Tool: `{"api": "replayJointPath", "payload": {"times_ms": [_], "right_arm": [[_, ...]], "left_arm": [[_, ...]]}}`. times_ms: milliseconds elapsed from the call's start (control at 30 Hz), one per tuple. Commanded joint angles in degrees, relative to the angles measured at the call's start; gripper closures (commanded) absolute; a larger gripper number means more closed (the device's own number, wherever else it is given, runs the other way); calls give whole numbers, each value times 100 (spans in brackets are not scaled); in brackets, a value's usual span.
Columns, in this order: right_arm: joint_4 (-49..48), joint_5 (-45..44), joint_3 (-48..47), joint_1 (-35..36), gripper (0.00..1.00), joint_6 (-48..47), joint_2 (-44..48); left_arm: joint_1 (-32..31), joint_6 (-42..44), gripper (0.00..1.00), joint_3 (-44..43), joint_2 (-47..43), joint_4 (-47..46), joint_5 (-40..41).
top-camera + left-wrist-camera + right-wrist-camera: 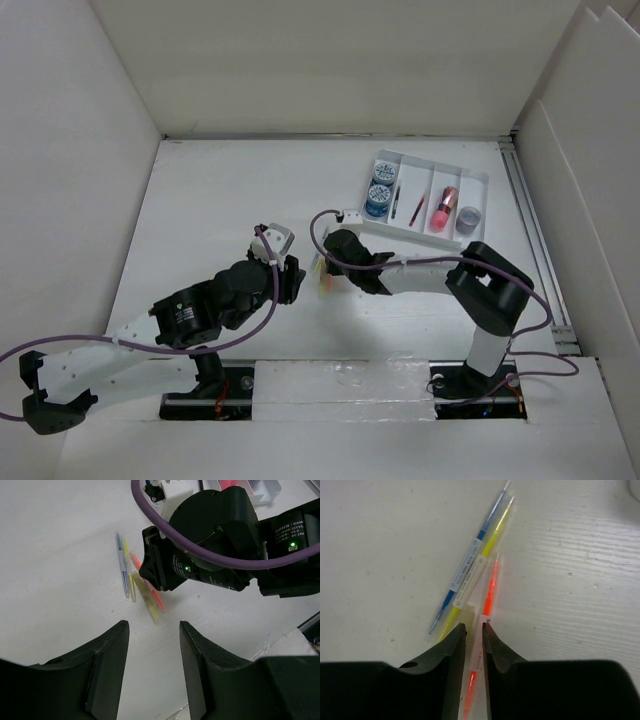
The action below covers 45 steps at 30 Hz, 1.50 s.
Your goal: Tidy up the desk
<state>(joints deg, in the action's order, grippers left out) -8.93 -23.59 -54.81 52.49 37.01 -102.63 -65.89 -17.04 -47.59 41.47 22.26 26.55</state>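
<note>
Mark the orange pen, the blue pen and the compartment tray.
orange pen [490, 587]: right wrist view, on its bright orange barrel.
blue pen [461, 572]: right wrist view, on its white label.
compartment tray [415, 175]: top external view, on bare floor.

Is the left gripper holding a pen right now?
No, the left gripper stands open and empty, with the pens lying on the desk beyond it.

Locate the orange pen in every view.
Top external: orange pen at centre, by the right gripper's tip.
Left wrist: pen left of centre, beside the right gripper's black body.
Right wrist: pen bottom centre, between that gripper's fingers.
Shared landmark: the right gripper.
</note>
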Motion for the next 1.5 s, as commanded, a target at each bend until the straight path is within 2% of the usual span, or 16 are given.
{"api": "replayJointPath", "payload": {"times_ms": [0, 633, 800, 833, 967, 1333, 1433, 1467], "right_arm": [[14, -524, -267, -19, 72, -54, 15], [488, -761, -724, 33, 71, -63, -671], [541, -901, -716, 33, 78, -1, -723], [585, -858, -707, 33, 85, 34, -715], [480, -857, -479, 33, 96, 157, -452], [313, -849, -92, -28, 100, 192, 489], [51, -481, 127, -370, 100, 183, 725], [-47, -288, 215, -719, 100, 175, 814]], "left_arm": [[6, -1, 59, -4, -52, -99, 0], [6, 16, 59, 4, -16, -117, -35], [6, 25, 59, -22, -43, -117, -44], [6, 16, 59, -22, -69, -99, -53], [6, 25, 59, -13, -183, -134, -35], [6, 43, 59, -13, -166, -143, -62], [6, 43, 58, 4, -166, -134, -44], [6, 43, 58, 4, -166, -134, -35]]}}
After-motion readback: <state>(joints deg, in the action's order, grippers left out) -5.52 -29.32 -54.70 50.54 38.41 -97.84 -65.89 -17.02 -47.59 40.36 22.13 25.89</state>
